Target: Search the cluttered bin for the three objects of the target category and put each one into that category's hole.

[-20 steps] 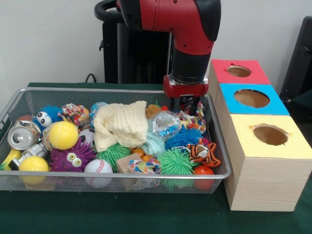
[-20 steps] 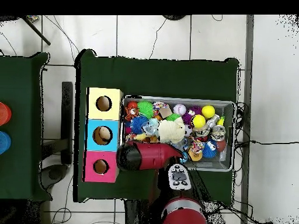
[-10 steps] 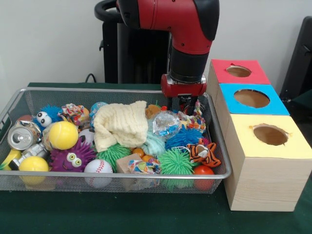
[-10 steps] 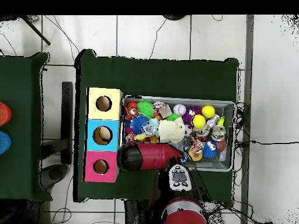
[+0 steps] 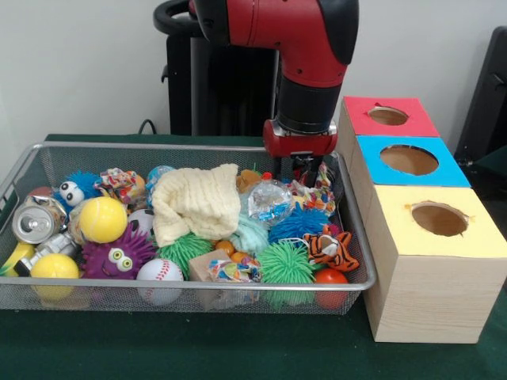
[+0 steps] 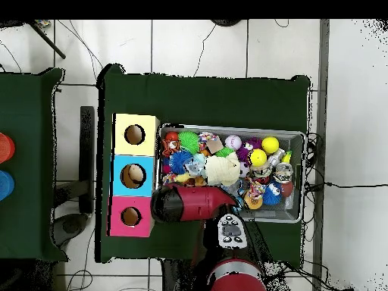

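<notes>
Whether the fingers are spread or pressed together cannot be told: the gripper hangs under the red and black arm at the far right corner of the wire bin, and its tips are lost among the toys there.

Nearest the camera in the front view, along the bin's front wall, lie a yellow ball, a purple googly-eyed toy, a baseball, a green spiky ball and an orange ball. Just behind the green spiky ball sits a small tiger toy, with a blue spiky ball beside it. On the left are a crushed silver can and a second yellow ball.

In the middle a cream knitted cloth is draped over other items, and a clear crinkled plastic bottle lies just right of it. A colourful knotted rope toy lies directly under the gripper, at the far right.

Right of the bin stand three wooden boxes in a row, each with a round hole on top: the yellow box nearest, the blue box in between, the red box farthest.
</notes>
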`<state>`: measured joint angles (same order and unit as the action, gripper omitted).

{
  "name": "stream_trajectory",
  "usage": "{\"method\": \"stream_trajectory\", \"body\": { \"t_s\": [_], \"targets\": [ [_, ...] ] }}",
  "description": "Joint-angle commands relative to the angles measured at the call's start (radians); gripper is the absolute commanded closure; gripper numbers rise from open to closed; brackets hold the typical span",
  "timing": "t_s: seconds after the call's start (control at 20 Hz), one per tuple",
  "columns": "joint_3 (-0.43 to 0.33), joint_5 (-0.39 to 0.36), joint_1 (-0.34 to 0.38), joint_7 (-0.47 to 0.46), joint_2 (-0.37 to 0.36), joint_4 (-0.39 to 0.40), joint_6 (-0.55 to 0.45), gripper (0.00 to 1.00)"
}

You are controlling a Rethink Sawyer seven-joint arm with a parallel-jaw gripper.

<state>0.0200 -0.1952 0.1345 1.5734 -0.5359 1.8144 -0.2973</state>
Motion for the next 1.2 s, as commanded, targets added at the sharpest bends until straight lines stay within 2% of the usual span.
{"method": "stream_trajectory", "body": {
  "t_s": [0.05, 0.5, 1.2],
  "targets": [
    [-0.020, 0.020, -0.005, 0.168, 0.003, -0.015, 0.024, 0.00],
    [-0.016, 0.021, -0.014, 0.168, 0.002, -0.030, 0.021, 0.00],
    [-0.021, 0.031, -0.020, 0.179, -0.015, -0.008, 0.027, 0.00]
  ]
}}
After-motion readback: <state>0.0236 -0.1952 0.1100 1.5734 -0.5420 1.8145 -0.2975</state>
